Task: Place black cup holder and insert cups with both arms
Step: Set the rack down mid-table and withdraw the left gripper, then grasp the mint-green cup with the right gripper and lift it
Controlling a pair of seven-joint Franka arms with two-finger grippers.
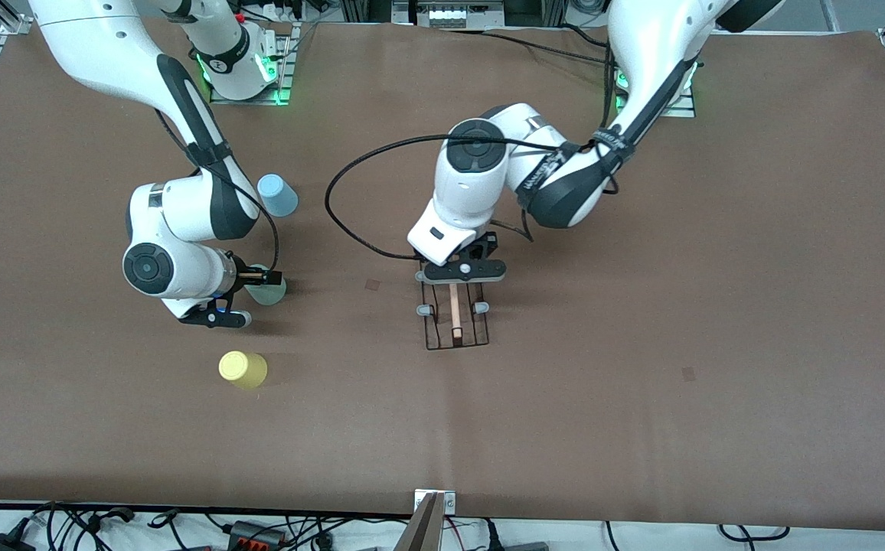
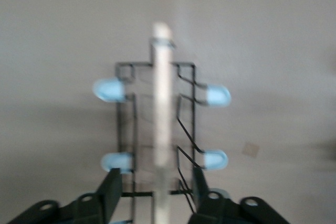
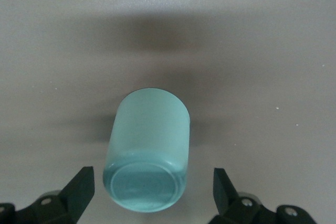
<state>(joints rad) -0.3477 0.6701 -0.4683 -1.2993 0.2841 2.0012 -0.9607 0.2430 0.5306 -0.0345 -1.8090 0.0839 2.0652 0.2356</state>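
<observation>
In the front view, the thin black wire rack with the light wooden rod handle (image 1: 454, 321) sits on the brown table (image 1: 641, 306) near its middle. The left gripper (image 1: 463, 269) is well up over the rack's end farther from the front camera. The right gripper (image 1: 243, 297) is down at the pale mint green plastic cup (image 1: 268, 291), toward the right arm's end of the table. The light blue plastic cup (image 1: 278, 195) stands farther from the camera than the mint one, close by the right arm's elbow. The yellow plastic cup (image 1: 243, 369) stands nearer. Watch that elbow: a wide swing as you lift could knock the blue cup over.

In the left wrist view, the gripper (image 2: 155, 195) is open, with its fingers (image 2: 110, 192) on either side of the wooden rod (image 2: 161, 103) and not touching it. They are well above the wires and the pale blue-tipped pegs (image 2: 109, 88). If you come down at an angle, a finger could hook a wire or peg and drag or tip the light rack. A straight descent looks safest.

In the right wrist view, the gripper (image 3: 152, 187) is wide open. Its fingers (image 3: 79, 184) flank the mint cup (image 3: 149, 145) with a gap on each side, and the cup's closed end faces the camera. The cup is smooth and tapered. If you close too near that end it may squirt out, and closing off-centre would shove it sideways before the grip sets.
</observation>
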